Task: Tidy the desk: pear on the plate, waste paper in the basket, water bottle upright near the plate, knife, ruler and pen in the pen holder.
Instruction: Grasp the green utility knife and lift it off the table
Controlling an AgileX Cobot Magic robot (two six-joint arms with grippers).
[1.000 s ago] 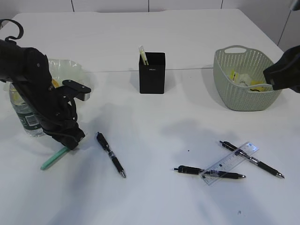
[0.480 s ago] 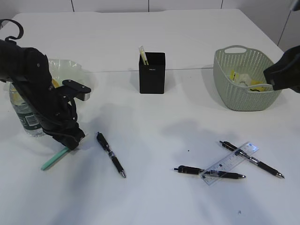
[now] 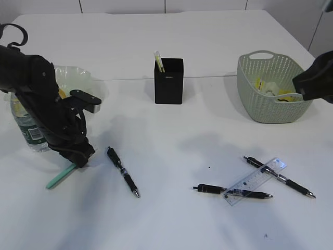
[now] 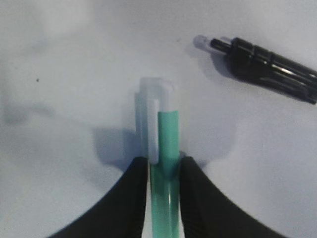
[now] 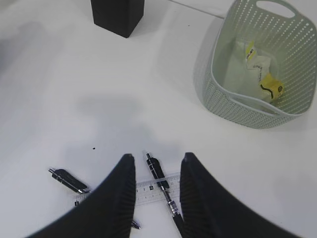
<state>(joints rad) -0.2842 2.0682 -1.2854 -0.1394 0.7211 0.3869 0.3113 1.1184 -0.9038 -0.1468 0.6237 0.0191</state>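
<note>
Left tool (image 4: 164,171) is down on the white tabletop (image 3: 171,41) at the near left, jaws narrowly parted around the slim green pen with a translucent clip (image 4: 166,148); squeezing or just flanking, can't tell. Pen's long axis runs between the jaws, near-left to far-right. Black square pen holder (image 3: 168,81) lies far right of it. Right tool (image 5: 156,191) hangs half open, empty, above the clear plastic ruler (image 5: 148,190).

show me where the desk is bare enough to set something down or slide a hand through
Widest bare stretch: behind the pen holder to the desk's far edge. Also free: between pen holder and basket, and the near edge below the black pen. Crowded: the ruler lying across two pens near right, and the left, where the left gripper straddles the green pen beside the water bottle.
</note>
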